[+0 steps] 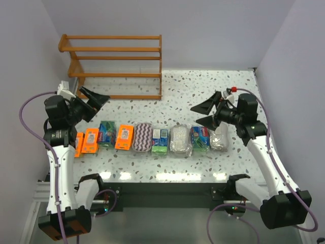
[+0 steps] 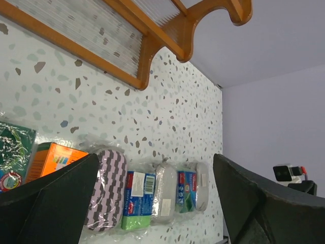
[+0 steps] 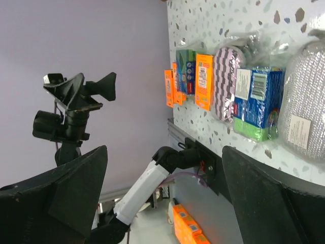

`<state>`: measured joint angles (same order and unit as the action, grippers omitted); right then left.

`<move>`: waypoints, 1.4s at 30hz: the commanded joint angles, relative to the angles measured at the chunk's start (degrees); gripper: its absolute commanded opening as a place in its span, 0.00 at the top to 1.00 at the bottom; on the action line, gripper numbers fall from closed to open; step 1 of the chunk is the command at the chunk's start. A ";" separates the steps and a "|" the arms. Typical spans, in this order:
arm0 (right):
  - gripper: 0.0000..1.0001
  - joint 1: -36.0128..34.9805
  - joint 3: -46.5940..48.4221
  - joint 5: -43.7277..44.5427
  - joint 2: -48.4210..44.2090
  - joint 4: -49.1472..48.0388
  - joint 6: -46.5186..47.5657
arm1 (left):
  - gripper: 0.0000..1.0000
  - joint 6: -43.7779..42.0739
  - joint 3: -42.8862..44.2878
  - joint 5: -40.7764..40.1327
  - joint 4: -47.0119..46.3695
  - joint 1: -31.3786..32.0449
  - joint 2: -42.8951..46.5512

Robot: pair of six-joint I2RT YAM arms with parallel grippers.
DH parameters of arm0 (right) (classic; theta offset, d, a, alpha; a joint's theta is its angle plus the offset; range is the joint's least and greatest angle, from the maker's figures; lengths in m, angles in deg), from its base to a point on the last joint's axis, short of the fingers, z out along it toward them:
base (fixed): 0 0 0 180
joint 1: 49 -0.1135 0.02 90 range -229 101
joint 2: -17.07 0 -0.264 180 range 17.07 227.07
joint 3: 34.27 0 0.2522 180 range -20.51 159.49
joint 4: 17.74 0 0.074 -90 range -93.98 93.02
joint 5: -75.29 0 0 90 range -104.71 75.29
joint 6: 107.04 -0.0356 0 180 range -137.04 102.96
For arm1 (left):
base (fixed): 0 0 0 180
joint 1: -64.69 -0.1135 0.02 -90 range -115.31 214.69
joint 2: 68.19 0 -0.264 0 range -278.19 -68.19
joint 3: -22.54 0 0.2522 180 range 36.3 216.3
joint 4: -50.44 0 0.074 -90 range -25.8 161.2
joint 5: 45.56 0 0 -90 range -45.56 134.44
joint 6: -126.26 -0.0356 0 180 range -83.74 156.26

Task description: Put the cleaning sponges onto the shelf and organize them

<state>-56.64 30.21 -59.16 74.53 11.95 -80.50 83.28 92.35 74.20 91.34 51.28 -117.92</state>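
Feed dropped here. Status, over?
Left gripper and right gripper open, empty. Sponges in a row on table, none on shelf. Nothing in the way.

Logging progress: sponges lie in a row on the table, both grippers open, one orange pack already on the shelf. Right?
No: the top external view shows no pack on the shelf; all orange packs are in the row. Left gripper and right gripper are open.

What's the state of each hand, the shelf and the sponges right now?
left hand: open, holding nothing.
right hand: open, holding nothing.
shelf: upright, all tiers bare.
sponges: wrapped, in a row on the table, none shelved.
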 commanded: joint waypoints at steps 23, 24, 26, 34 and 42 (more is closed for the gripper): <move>0.02 -9.94 1.49 10.96 -6.39 30.92 33.04 | 0.02 10.09 -1.55 -31.08 35.09 0.93 9.46; 0.02 -9.85 1.23 10.87 -5.78 30.66 33.83 | 0.02 11.93 -5.04 -28.81 35.09 0.93 10.70; 0.02 -9.94 0.79 10.52 -5.24 28.83 33.93 | 0.05 12.74 -8.58 -26.34 33.95 1.02 14.20; 0.02 -10.03 2.01 10.34 -2.87 29.87 35.60 | 0.13 19.23 -23.35 -23.08 24.65 0.93 20.82; 0.02 -9.94 1.84 10.78 -2.34 29.08 35.42 | 0.18 24.95 -31.26 -24.05 16.91 1.02 20.29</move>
<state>-66.37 30.08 -48.64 71.90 40.86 -46.27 104.00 63.87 49.98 115.10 52.13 -97.27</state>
